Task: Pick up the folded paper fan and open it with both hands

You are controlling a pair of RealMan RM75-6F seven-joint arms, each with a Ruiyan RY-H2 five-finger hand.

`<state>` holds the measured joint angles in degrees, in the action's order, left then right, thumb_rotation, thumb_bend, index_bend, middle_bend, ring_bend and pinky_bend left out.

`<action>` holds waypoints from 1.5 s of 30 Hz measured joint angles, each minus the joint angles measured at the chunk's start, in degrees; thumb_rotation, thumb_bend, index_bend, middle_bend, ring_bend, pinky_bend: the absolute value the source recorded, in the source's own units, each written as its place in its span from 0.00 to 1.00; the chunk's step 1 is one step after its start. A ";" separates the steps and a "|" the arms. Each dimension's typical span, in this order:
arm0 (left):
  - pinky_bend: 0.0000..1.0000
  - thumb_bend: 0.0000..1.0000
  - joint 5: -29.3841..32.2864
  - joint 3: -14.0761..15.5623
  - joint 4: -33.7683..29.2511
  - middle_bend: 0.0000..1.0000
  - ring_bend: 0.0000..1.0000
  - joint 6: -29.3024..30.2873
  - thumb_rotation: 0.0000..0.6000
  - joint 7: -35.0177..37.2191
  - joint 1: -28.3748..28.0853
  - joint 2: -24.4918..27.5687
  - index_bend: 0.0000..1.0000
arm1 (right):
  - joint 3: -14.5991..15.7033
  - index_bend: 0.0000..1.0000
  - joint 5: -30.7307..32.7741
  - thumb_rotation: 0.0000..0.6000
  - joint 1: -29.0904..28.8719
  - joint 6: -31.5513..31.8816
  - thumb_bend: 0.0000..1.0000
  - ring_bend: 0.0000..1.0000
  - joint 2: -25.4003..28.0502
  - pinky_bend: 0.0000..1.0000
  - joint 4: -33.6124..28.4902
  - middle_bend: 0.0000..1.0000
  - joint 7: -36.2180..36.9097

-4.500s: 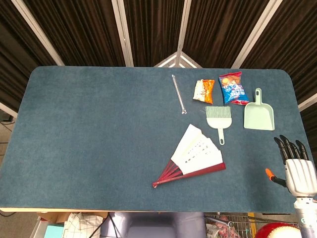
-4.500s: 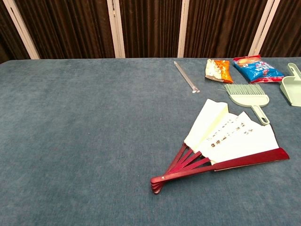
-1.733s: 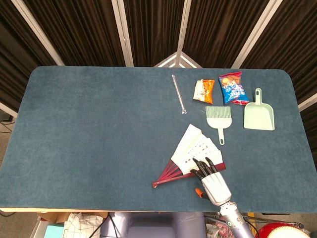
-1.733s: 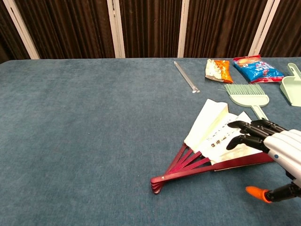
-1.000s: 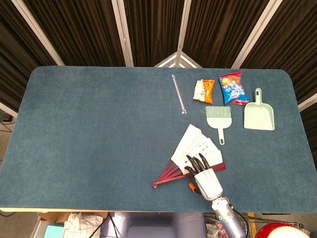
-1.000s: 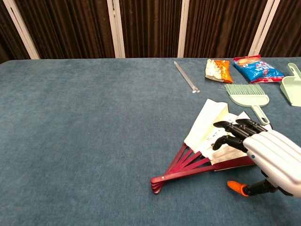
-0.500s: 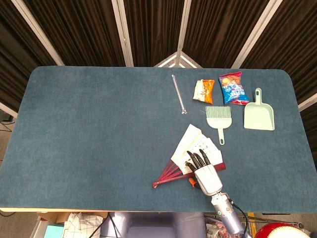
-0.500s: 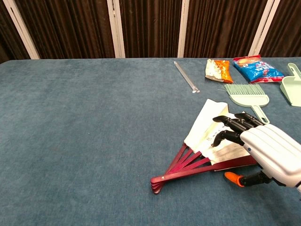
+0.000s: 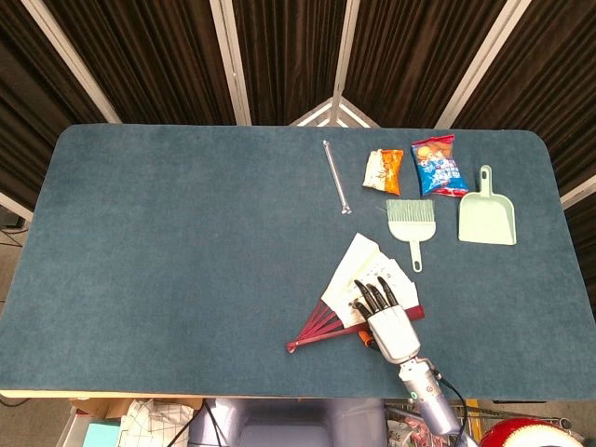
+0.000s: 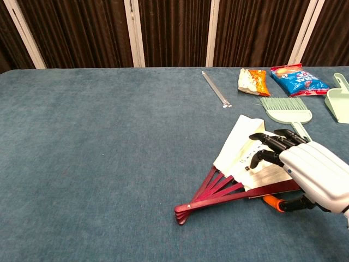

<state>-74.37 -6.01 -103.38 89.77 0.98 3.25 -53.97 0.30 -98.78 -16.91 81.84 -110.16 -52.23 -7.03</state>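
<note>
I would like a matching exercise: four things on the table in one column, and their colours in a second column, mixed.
Things:
1. dustpan
2. snack bag nearest the dustpan
3. fan ribs
4. rod

Colours:
A. dark red
B. silver
C. pale green
D. blue and red

Pairs: 1-C, 2-D, 3-A, 4-B

The right hand (image 10: 305,174) has a glossy white ribbed back. Its fingers (image 10: 267,143) are black, the thumb tip orange.
</note>
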 measured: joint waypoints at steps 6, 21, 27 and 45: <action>0.00 0.38 0.10 -0.02 -0.03 0.00 0.00 0.02 1.00 -0.16 0.01 -0.05 0.06 | 0.20 0.41 0.40 1.00 -0.06 0.41 0.30 0.19 -0.39 0.10 1.86 0.13 -0.04; 0.00 0.38 0.38 -0.05 -0.34 0.00 0.00 -0.06 1.00 -0.98 -0.08 -0.30 0.06 | 0.13 0.41 1.21 1.00 0.43 3.32 0.30 0.19 0.84 0.10 2.53 0.13 1.35; 0.00 0.38 0.24 0.02 -0.38 0.00 0.00 -0.02 1.00 -1.18 -0.08 -0.34 0.06 | 0.03 0.41 1.41 1.00 0.56 4.26 0.30 0.19 0.78 0.10 2.90 0.13 1.84; 0.00 0.38 0.52 0.07 -0.64 0.00 0.00 -0.27 1.00 -1.93 -0.21 -0.43 0.06 | 0.02 0.55 1.77 1.00 0.46 5.32 0.36 0.21 0.47 0.12 3.42 0.15 2.80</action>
<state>-73.85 -5.94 -104.02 89.50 -0.95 3.04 -54.40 0.33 -97.01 -16.45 87.16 -109.69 -48.81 -4.24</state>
